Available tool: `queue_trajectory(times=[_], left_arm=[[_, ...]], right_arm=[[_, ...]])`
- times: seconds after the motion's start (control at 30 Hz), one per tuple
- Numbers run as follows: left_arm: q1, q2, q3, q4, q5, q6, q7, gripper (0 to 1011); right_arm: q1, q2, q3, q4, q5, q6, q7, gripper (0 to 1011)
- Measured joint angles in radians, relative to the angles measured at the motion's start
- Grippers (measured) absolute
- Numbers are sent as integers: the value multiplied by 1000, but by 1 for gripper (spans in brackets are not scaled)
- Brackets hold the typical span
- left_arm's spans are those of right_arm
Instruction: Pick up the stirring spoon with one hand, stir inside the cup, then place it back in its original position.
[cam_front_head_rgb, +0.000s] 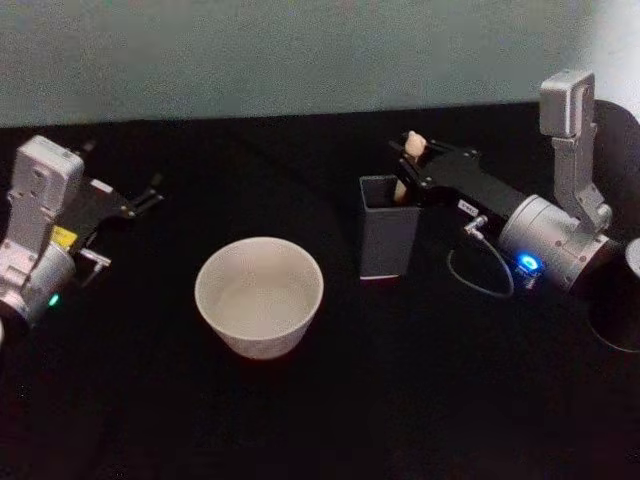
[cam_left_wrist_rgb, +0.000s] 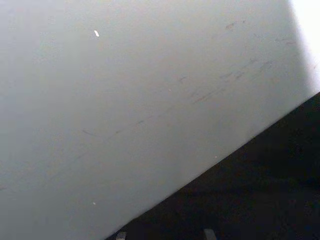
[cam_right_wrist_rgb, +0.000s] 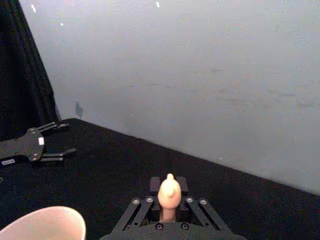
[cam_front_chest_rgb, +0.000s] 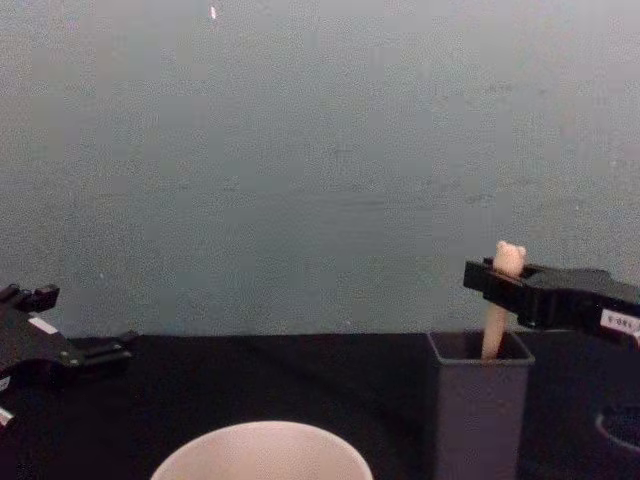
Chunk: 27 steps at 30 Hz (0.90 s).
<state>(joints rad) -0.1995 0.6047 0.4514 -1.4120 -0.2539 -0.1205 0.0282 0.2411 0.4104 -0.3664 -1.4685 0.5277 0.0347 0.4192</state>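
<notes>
The right gripper (cam_front_head_rgb: 409, 160) reaches in from the right side of the black table (cam_front_head_rgb: 450, 390). It is pinching the spoon (cam_front_chest_rgb: 507, 262), with its two fingers (cam_right_wrist_rgb: 155, 184) pressed on the pale handle just under the little bear head. The spoon stands almost upright, leaning a little. Its lower part goes down into the tall dark grey holder (cam_front_head_rgb: 388, 240) directly beneath the gripper. The holder's walls hide the spoon's metal bowl. In the chest view the holder's rim sits just below the fingers and apart from them.

The cup (cam_front_head_rgb: 259, 297) stands to the gripper's left and nearer the robot, lower than the fingers. It is a little apart from the holder, with a stretch of black table between the two. Back along the arm from the gripper, a thin cable (cam_front_head_rgb: 478, 272) loops from the silver wrist down towards the table.

The left gripper (cam_front_head_rgb: 148, 197) sits well away to the right gripper's left, beyond the cup. Its fingers are spread and grip nothing. A plain grey wall (cam_front_chest_rgb: 320, 150) runs along the far edge of the table, ahead of both grippers.
</notes>
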Motion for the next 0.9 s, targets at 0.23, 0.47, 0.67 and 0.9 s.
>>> queue_trajectory(times=[0.23, 0.47, 0.67, 0.9], left_arm=[[0, 0, 0, 0, 0, 0, 0, 1001], [0, 0, 0, 0, 0, 0, 0, 1002], [0, 0, 0, 0, 0, 0, 0, 1001], [0, 0, 0, 0, 0, 0, 0, 1001]], right_arm=[[-2, 13, 0, -40, -25, -1, -2, 187], [0, 23, 7, -79, -36, 17, -10, 187], [2, 28, 19, -112, -31, 32, -11, 187], [12, 30, 26, -141, -12, 41, -9, 187]])
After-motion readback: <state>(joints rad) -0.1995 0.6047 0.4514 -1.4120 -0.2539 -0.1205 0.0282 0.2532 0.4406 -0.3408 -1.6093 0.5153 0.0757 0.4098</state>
